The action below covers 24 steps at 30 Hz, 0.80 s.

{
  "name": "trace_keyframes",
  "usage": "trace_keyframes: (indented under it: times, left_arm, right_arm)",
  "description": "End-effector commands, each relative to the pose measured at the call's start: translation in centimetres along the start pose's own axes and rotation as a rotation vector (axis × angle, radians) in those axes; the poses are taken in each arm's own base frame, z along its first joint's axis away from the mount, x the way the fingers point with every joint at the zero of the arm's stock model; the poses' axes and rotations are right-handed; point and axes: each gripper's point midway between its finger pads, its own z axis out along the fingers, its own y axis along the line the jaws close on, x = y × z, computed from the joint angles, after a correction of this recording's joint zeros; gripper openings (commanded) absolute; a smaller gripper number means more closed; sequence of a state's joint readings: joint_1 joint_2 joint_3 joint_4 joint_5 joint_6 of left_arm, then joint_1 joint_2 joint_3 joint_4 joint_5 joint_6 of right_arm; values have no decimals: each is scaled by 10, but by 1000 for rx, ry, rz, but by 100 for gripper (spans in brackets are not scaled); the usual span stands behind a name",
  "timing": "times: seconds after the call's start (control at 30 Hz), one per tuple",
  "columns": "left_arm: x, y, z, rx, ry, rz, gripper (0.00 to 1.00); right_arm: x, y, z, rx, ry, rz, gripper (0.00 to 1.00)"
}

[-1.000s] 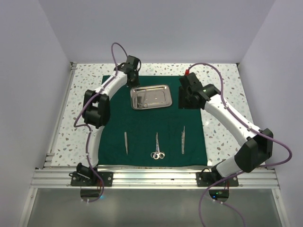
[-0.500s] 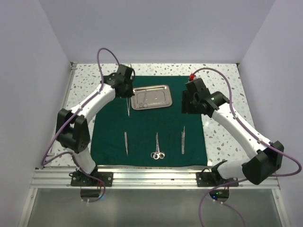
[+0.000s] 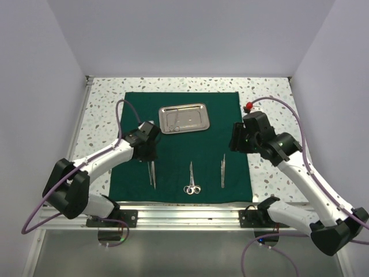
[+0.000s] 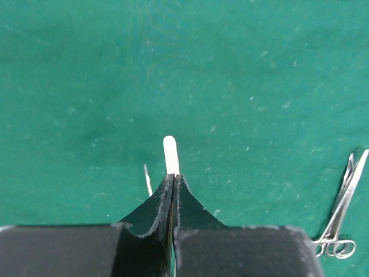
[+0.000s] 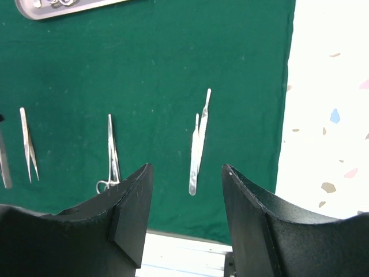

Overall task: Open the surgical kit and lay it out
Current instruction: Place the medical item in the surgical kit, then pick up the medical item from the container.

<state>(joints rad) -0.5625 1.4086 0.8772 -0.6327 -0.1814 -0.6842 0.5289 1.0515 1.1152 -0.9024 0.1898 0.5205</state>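
Observation:
The dark green cloth [image 3: 184, 150] lies spread flat. The shiny steel tray [image 3: 183, 118] sits at its far middle. Tweezers [image 3: 153, 174], scissors [image 3: 192, 180] and two scalpel handles lie in a row near the front. My left gripper [image 3: 150, 156] is shut on a slim steel tool [image 4: 170, 154] whose rounded end sticks out past the fingertips. It hangs just above the tweezers [image 4: 147, 179]. My right gripper [image 3: 236, 139] is open and empty, above and a little beyond the scalpel handles [image 5: 199, 144].
The speckled white table [image 3: 271, 104] shows around the cloth. A metal rail [image 3: 184, 216] runs along the near edge. Side walls close in left and right. In the right wrist view the tray's corner [image 5: 63, 7] is at top left, and the scissors [image 5: 112, 153] are at centre left.
My left arm has swung from the tray toward the near left, carrying the slim steel tool. My right arm has drawn back to the right and nearer.

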Motion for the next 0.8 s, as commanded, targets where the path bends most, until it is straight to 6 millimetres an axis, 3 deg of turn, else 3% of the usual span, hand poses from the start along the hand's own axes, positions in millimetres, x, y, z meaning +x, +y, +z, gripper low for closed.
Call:
trace_keyframes:
  times: [0.0,0.13,0.3,0.47,0.6,0.63,0.7,0.73,0.77]
  left_arm:
    - [-4,-6,1,30,-66,-66,0]
    - [-2,-3,7,17,-71,-66,2]
    - [-1,-2,8,13,-74,-69,34]
    - [-24,-7,-6,4,-116,-45,45]
    - [-82,-29,-27,32,-221,-3,49]
    - [-88,-32,-19,20,-207,11,49]
    - [-121,-43,-24,41,-248,28,49]
    - [-126,-41,-6,23,-213,31,48]
    - [-148,-48,-11,43,-242,24,48]
  right_arm:
    - [9,-5,-14,-15,1,32,54]
    - [16,-13,-24,2,7,35,54]
    - [22,-22,-33,21,8,32,54]
    - [26,-28,-35,43,14,28,54]
    - [28,-31,-33,63,24,27,54]
    - [28,-32,-33,67,22,28,54]
    - [25,-33,-31,88,23,25,54]
    - [22,-32,-32,88,18,26,54]
    - [20,-32,-30,100,20,29,54]
